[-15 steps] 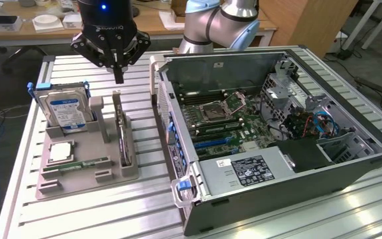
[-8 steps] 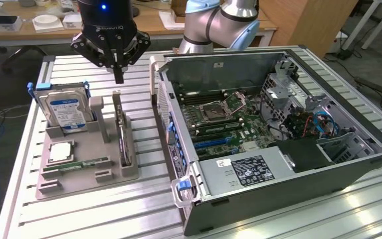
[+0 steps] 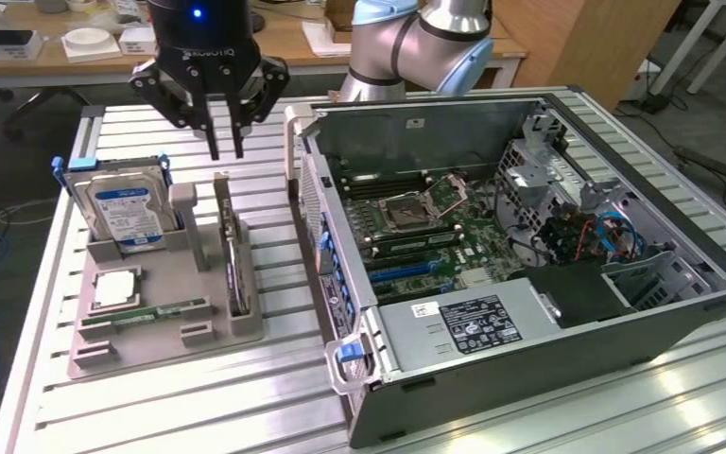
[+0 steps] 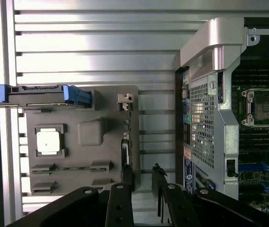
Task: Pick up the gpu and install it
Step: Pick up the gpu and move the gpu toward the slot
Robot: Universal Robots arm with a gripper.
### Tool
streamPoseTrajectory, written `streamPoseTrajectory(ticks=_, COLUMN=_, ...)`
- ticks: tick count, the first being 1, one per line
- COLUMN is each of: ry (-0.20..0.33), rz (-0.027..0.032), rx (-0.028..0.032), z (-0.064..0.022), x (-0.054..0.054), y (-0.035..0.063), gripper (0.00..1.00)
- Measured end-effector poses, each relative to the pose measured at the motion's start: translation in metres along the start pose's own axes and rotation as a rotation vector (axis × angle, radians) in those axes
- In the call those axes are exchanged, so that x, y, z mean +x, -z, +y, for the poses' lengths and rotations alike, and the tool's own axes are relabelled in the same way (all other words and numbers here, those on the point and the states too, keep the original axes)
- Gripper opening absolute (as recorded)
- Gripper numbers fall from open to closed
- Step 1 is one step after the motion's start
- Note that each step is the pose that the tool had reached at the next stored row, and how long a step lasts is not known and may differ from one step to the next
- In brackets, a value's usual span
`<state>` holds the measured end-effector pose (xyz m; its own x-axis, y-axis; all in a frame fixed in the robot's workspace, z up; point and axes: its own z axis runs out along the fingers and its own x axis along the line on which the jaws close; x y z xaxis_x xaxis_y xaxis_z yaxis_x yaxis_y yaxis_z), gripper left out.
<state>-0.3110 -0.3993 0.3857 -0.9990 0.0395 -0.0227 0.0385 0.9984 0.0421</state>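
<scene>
The hand (image 3: 228, 149), fingers slightly apart and empty, hangs just above one end of the gpu (image 3: 232, 251), standing lengthwise along the tray's (image 3: 148, 333) case-side (image 3: 565, 371) edge.

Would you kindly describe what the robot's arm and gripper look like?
The arm has silvery-grey segments with pale blue joint caps. The gripper is black, with a glowing blue light, white lettering on its body, and slim dark fingers.
</scene>
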Motion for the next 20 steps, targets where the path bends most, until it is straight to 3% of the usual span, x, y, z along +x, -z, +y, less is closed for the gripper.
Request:
streamPoseTrajectory(ticks=7, ry=0.012, rz=0.0005, rx=0.0007, z=-0.0032, x=0.0, y=0.0001, gripper=0.58)
streamPoseTrajectory(ticks=9, ry=0.016, rz=0.0006, rx=0.0017, z=-0.0039, x=0.001, y=0.0002, gripper=0.58)
streamPoseTrajectory(ticks=10, ry=0.016, rz=0.0006, rx=0.002, z=-0.0039, x=0.001, y=-0.0001, gripper=0.65)
streamPoseTrajectory(ticks=15, ry=0.019, rz=0.005, rx=0.0021, z=-0.0042, x=0.002, y=-0.0038, gripper=0.65)
streamPoseTrajectory(ticks=18, ry=0.053, rz=0.0149, rx=0.0017, z=-0.0045, x=0.002, y=-0.0076, gripper=0.65)
streamPoseTrajectory(ticks=20, ry=0.062, rz=0.0155, rx=0.0015, z=-0.0047, x=0.002, y=-0.0113, gripper=0.65)
